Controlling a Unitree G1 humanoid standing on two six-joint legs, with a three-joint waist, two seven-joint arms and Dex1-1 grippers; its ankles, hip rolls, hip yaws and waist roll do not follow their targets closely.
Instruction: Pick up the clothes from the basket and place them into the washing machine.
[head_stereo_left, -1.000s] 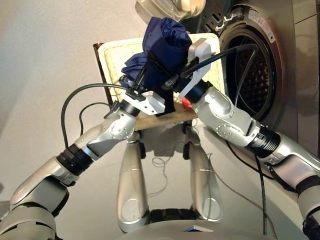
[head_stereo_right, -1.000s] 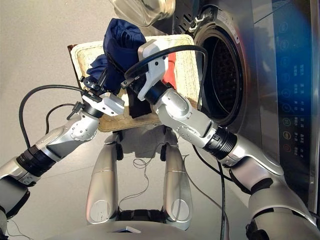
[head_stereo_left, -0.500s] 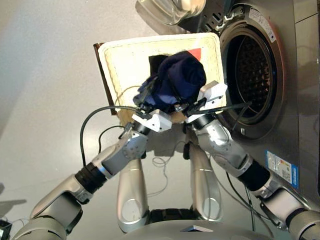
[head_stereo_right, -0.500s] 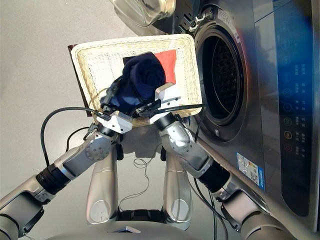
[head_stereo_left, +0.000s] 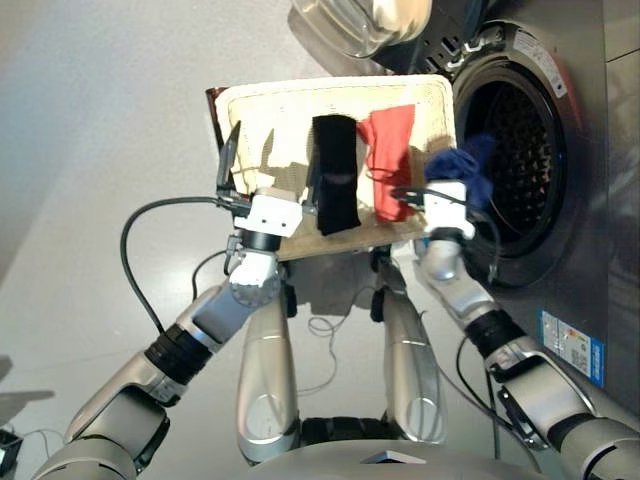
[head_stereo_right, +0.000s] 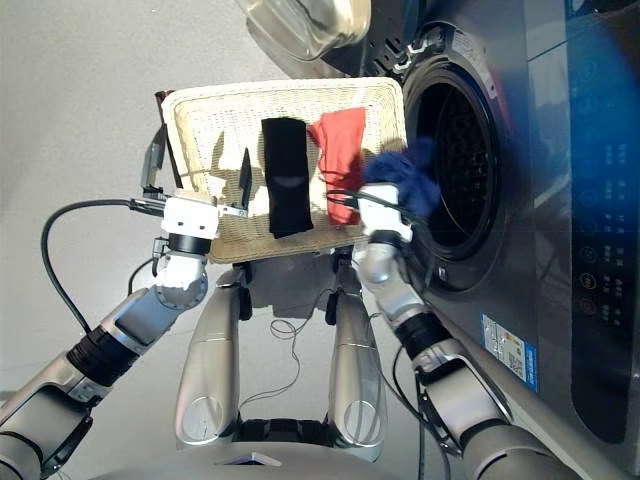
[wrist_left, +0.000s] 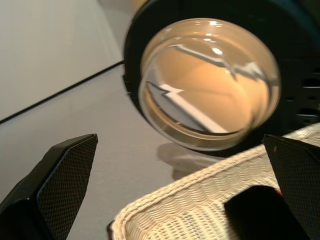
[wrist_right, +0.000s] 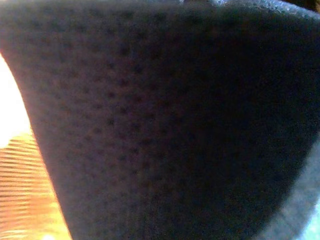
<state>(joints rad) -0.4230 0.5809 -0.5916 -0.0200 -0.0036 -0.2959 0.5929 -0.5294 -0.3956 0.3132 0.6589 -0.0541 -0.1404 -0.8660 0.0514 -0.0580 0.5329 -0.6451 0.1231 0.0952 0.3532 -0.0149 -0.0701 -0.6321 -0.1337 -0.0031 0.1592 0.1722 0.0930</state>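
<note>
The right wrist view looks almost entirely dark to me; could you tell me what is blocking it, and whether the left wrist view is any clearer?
Right wrist view: the navy cloth fills the frame, close and soft, hiding the fingers. Left wrist view: unobstructed; the glass door shows bright reflections above the basket rim, between spread fingers.

Both arms reach forward: left gripper (head_stereo_left: 272, 165) spread wide and empty, right gripper (head_stereo_left: 452, 178) clamped on cloth

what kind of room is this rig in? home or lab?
Cannot tell home from lab; it reads as a laundry spot. A dark grey steel-fronted washing machine stands with its black-rimmed glass door swung open, and a cream wicker basket holding folded cloths sits over a plain grey floor.
</note>
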